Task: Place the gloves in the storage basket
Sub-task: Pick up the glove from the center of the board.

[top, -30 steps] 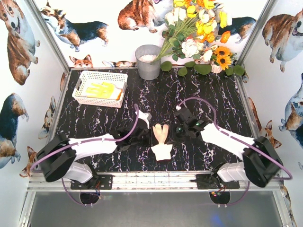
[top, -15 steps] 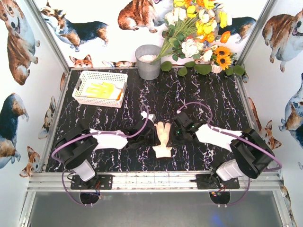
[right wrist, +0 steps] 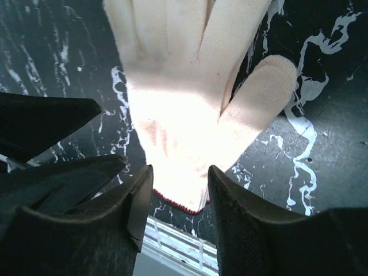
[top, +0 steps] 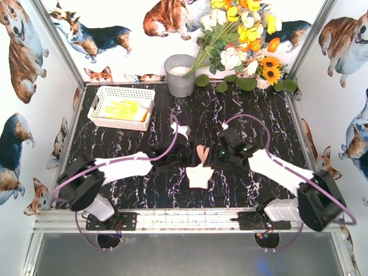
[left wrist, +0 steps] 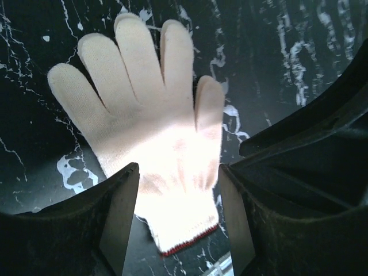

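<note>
- A cream glove (top: 199,174) was seen lying flat on the black marbled table (top: 264,123), close to the near edge and between the two arms. Its fingers were pointed toward the back and its cuff toward the arm bases.
- In the wrist views the glove's fingers were shown spread, the thumb out to one side, and the cuff edged with a thin red line.
- The left claw (left wrist: 178,215) was found open at a medium width, nothing gripped. The glove's palm and cuff were framed between its two fingers. Whether the fabric was touched could not be told.
- The right claw (right wrist: 179,195) was likewise found open, a little narrower, with the cuff end of the same glove seen in the gap. No grip was shown, and contact could not be told.
- Both claws were placed low and close together at that one glove — the left at its left side, the right at its right.
- The white lattice basket (top: 123,90) was located at the far left of the table, well apart from the cream glove and both claws.
- A yellow glove (top: 127,109) was seen lying inside the basket, orange at its right end.
- A grey bucket (top: 180,77) was stood at the back edge, right of the basket, with a bunch of flowers (top: 238,34) just beside it.
</note>
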